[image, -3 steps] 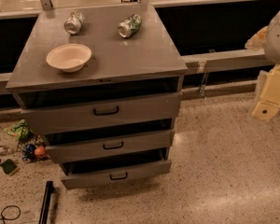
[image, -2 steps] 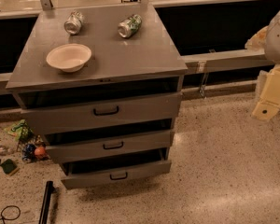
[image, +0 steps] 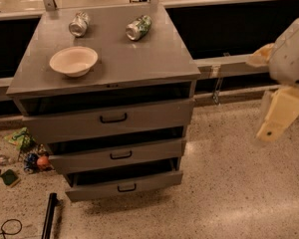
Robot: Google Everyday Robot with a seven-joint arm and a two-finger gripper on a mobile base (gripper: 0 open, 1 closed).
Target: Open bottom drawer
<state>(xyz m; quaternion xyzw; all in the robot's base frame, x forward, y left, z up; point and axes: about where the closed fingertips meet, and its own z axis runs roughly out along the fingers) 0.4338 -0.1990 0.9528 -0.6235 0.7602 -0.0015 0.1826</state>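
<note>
Change: the arm has reached further into view and a little lower since a second ago; cabinet and drawers lie as they did.
Camera view, gripper: the gripper (image: 279,116) hangs at the right edge, well apart from the cabinet (image: 139,66) and above floor level; it is open. Nothing shows in its grasp.
Camera view, bottom drawer: the bottom drawer (image: 154,179) is the lowest of three grey fronts, just above the floor, with its black handle (image: 126,187) at the middle. A dark gap shows above the front, as with the two drawers above it. How far out it stands I cannot tell.
Risk, wrong handle: the middle drawer (image: 154,148) carries a like handle just above; a reach set too high would likely pull that one instead.
Risk, low reach: the handle sits close to the floor, so a steep approach may scrape the floor or slip off the bar.
On top: a bowl (image: 73,60) and two cans (image: 79,24) lying on their sides; a hard tug may roll them.
Around: floor clutter (image: 25,151) left of the cabinet, and a black bar (image: 50,215) on the floor at front left.
In the way: nothing stands between gripper and handle, as far as shows.
</note>
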